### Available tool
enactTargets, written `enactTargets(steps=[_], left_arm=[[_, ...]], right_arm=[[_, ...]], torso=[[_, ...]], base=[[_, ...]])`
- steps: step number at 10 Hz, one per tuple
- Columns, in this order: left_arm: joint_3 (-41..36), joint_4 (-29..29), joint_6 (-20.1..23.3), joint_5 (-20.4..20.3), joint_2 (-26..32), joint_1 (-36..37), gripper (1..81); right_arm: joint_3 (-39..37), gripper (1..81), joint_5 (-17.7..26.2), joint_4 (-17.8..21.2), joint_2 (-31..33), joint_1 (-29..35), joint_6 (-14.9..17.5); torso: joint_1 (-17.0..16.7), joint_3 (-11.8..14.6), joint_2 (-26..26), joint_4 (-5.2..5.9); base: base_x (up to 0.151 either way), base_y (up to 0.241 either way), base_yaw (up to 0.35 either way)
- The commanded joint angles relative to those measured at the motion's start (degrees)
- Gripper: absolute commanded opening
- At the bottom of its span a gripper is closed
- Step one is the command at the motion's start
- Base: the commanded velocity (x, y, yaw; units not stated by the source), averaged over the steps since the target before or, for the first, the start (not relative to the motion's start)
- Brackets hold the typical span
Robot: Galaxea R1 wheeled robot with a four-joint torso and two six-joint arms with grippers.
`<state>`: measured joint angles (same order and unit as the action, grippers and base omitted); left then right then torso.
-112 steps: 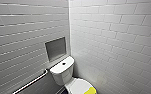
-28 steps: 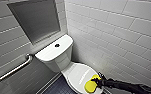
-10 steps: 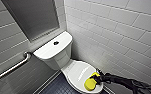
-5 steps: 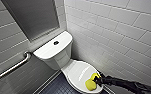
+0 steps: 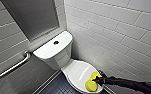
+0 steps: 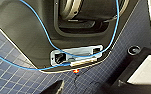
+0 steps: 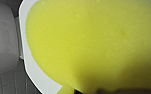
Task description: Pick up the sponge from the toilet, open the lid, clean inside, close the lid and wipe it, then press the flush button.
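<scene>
The white toilet stands in the corner with its lid down. On the tank top sits the small dark flush button. The yellow sponge lies on the lid's front right edge. My right gripper reaches in from the right and is shut on the sponge at its waist. In the right wrist view the sponge looms large over the white lid. My left gripper hangs open over the dark tiled floor, beside the robot's base.
A metal grab bar runs along the left wall. White tiled wall stands close behind and right of the toilet. Dark blue floor tiles lie in front of the bowl. A blue cable loops over the robot's base.
My right gripper has closed on the sponge, which stays at the lid's front right edge. The camera and the left arm have moved.
</scene>
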<state>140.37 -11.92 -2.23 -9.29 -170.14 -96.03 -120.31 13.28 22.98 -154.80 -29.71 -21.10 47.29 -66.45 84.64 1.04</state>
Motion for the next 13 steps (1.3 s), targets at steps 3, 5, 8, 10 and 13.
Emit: enactTargets(steps=[3, 5, 8, 10, 13], left_arm=[[-10.4, -0.6, 0.1, 0.4, 6.5, -1.9, 81.1], [-20.9, -0.6, 0.1, 0.3, 13.4, 0.2, 81.1], [-31.7, -0.6, 0.2, 0.9, 20.5, 2.9, 81.1], [-35.4, -0.4, 0.1, 1.1, 23.3, 4.4, 81.1], [-41.6, 0.1, -0.1, 2.0, 28.3, 7.0, 81.1]], right_arm=[[25.6, 1.0, -4.3, -0.4, 24.0, 2.6, -0.4], [29.1, 1.0, -5.4, -0.4, 29.9, -3.9, -0.3], [27.6, 1.0, -7.8, -2.6, 32.2, -16.6, 1.2], [25.4, 1.0, -7.3, -5.3, 31.6, -23.3, 1.2], [25.9, 1.0, -8.0, -4.3, 32.4, -30.5, 5.7]], torso=[[0.0, 0.0, 0.0, 0.00], [0.0, 0.0, 0.0, 0.00], [0.0, 0.0, 0.0, 0.00], [0.0, 0.0, 0.0, 0.00], [0.0, 0.0, 0.0, 0.00]], base=[[0.000, 0.000, 0.000], [0.000, 0.000, 0.000], [0.000, 0.000, 0.000], [0.000, 0.000, 0.000], [0.000, 0.000, 0.000]])
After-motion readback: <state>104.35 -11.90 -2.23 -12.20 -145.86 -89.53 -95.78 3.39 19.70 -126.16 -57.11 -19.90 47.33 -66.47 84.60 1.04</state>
